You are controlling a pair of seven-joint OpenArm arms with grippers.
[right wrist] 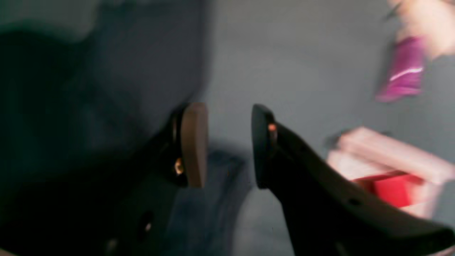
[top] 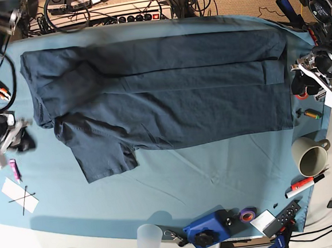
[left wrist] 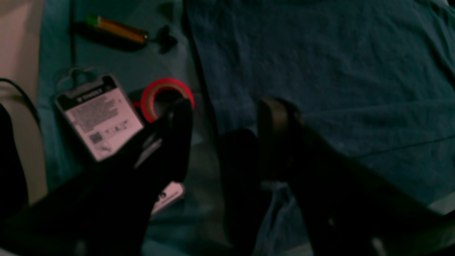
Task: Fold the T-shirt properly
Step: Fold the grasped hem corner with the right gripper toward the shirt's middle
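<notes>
Both grippers, left (left wrist: 225, 142) and right (right wrist: 229, 145), gape empty over opposite edges of the T-shirt (top: 193, 107), probably for regripping.

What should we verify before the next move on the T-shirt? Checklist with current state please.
- Left gripper open: ok.
- Right gripper open: ok, gap between its fingers.
- T-shirt folded neatly: not ok, one end is bunched and skewed, and a sleeve sticks out.
- Mug off the shirt: ok, stands beside it on the cloth.
- Red tape roll off the shirt: ok, lies next to its edge.
- Left fingers touching the fabric: no, they are well above it.
</notes>
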